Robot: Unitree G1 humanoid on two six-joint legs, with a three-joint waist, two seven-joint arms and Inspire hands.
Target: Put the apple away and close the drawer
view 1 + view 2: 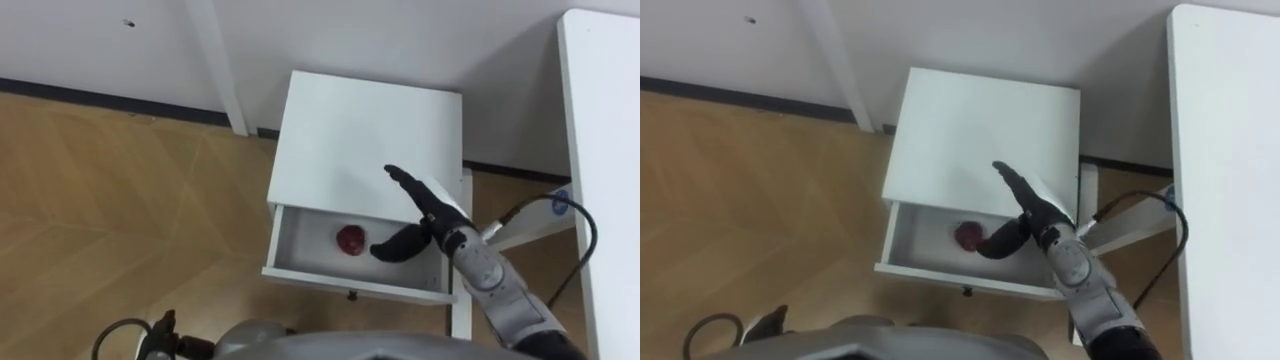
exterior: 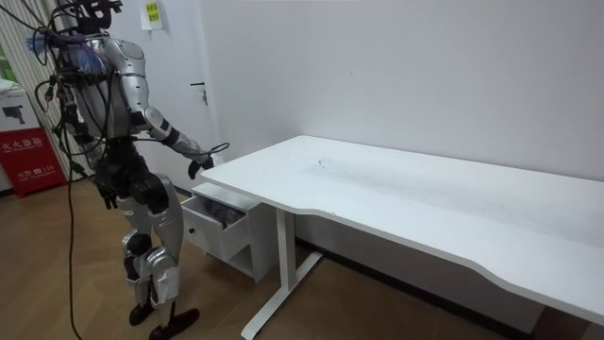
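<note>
1. Apple point(image 1: 350, 240) lies in the open drawer point(image 1: 300, 246), centre frame; it looks firm, smooth, light and likely to roll.
2. Right robot hand point(image 1: 432, 214) hovers just beside it, fingers spread, empty.
3. Push the drawer by its front.

White wall point(image 2: 425, 76), probably wooden floor point(image 1: 100, 200), white desk point(image 2: 425, 198).

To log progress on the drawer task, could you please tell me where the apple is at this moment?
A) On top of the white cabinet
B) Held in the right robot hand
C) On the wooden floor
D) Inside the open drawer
D: the red apple lies inside the open drawer, and the right robot hand hovers open over the drawer to the apple's right, holding nothing.
</note>
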